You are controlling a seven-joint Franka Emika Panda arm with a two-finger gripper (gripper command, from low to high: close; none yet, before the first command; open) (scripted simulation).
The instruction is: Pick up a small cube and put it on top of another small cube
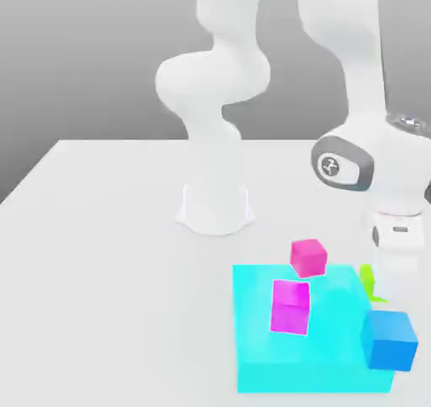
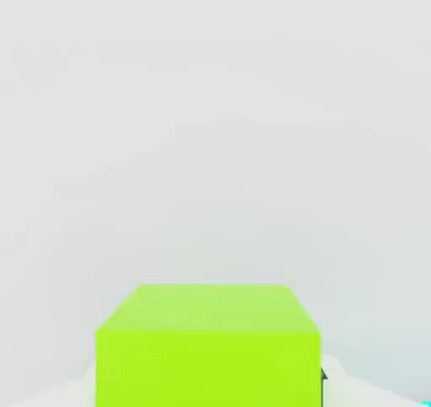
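Note:
A lime-green cube point(image 1: 367, 281) stands by the right rim of a big cyan block point(image 1: 278, 355) and is mostly hidden behind my hand. In the hand view the green cube point(image 2: 208, 346) is very close, resting on the white table. My gripper point(image 1: 391, 292) hangs low right beside it, at the exterior view's right. A magenta cube point(image 1: 308, 256) sits at the cyan block's far edge. A second magenta piece point(image 1: 290, 306) stands on the cyan block. A blue cube point(image 1: 390, 340) sits at that block's near right corner, just below my hand.
The arm's white base point(image 1: 215, 208) stands mid-table behind the blocks. The white table point(image 1: 101, 271) stretches wide toward the exterior view's left. The cyan block takes up the near right area.

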